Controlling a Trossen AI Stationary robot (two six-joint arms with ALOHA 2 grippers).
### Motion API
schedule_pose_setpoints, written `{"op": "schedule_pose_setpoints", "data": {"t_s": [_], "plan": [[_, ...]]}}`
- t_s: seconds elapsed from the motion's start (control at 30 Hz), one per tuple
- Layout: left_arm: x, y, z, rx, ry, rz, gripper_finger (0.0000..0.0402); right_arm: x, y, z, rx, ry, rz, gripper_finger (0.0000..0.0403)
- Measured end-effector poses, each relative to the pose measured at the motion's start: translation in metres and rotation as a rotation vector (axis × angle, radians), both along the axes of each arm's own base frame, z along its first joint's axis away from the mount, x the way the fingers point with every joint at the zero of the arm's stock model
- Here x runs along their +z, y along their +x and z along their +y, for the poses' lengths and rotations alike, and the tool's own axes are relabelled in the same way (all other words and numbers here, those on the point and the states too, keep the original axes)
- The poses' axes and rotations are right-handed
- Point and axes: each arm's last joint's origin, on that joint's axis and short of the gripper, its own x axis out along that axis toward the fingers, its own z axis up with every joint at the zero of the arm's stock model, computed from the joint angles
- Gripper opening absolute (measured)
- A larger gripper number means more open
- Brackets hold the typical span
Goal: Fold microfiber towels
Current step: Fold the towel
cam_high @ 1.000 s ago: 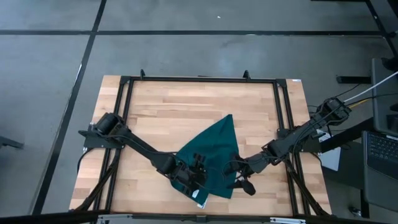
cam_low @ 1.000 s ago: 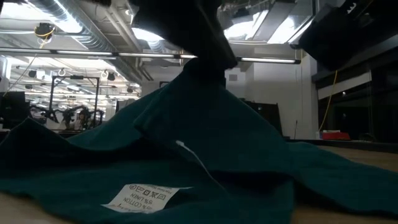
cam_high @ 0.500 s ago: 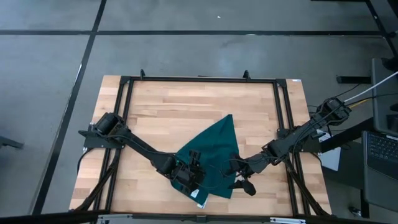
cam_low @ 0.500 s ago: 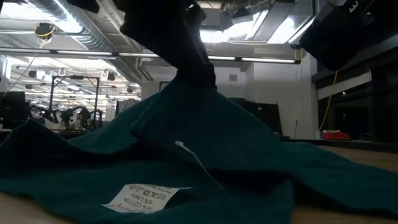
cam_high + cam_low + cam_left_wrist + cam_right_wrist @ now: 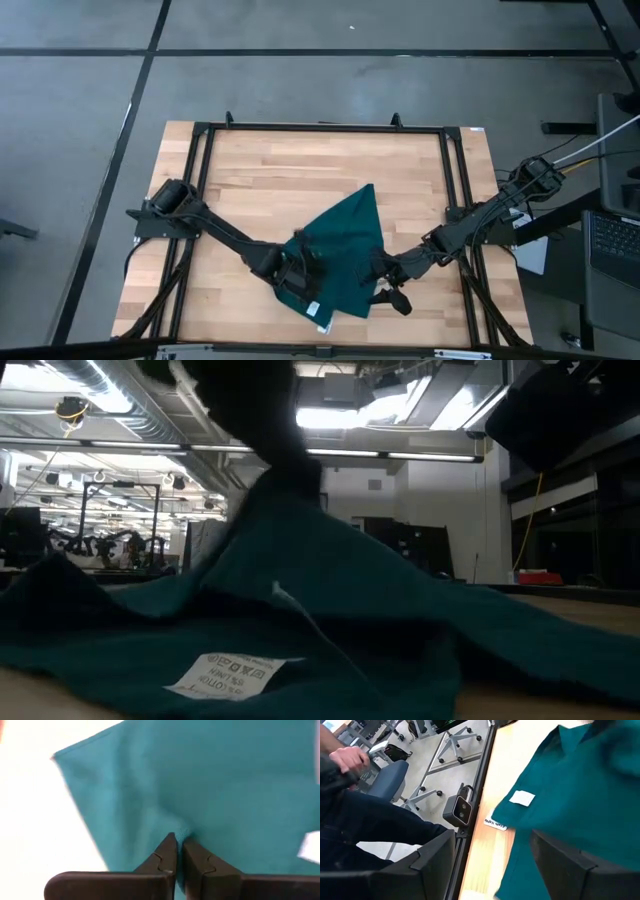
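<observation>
step: first fold, judged | towel [image 5: 345,255] lies crumpled at near middle of table [image 5: 250,170] | left gripper [image 5: 176,842] pinches a towel fold, lifted | right gripper [image 5: 492,851] part open beside towel's right edge | next: carry the fold across, lay flat

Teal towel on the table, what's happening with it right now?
The dark teal-green microfiber towel lies rumpled near the front of the light wooden table, its small white tag toward the front edge. The left gripper has its jaws shut on a pinch of the cloth and holds it up in a peak. The right gripper sits at the towel's right edge with its jaws open, gripping nothing. No neat fold is made yet.
</observation>
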Motion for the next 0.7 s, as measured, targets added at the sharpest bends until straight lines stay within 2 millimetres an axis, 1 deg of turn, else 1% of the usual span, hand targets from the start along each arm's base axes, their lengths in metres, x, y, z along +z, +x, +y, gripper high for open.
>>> {"op": "schedule_pose_setpoints", "data": {"t_s": [0.1,0.23,0.3,0.37,0.47,0.57,0.7], "plan": [[0.013,-0.009,0.023,0.180,0.072,-0.038,0.0005,0.000,0.000,0.000,-0.010,0.002,-0.002,0.0256],[0.026,-0.022,0.049,0.334,0.060,-0.134,0.0005,0.002,0.002,-0.001,-0.044,-0.001,-0.024,0.0258],[0.029,-0.034,0.062,0.419,0.064,-0.165,0.0005,0.002,0.003,-0.003,-0.060,-0.003,-0.032,0.0260],[0.027,-0.050,0.081,0.529,0.099,-0.149,0.0005,0.003,0.004,-0.004,-0.068,0.000,-0.037,0.0261],[0.016,-0.078,0.106,0.692,0.137,-0.124,0.0005,0.003,0.006,-0.006,-0.081,0.014,-0.037,0.0256],[0.004,-0.104,0.122,0.796,0.126,-0.156,0.0007,0.004,0.006,-0.006,-0.085,0.021,-0.039,0.0250],[-0.011,-0.142,0.138,0.900,0.129,-0.241,0.0012,0.004,0.007,-0.007,-0.100,0.043,-0.027,0.0243]]}}
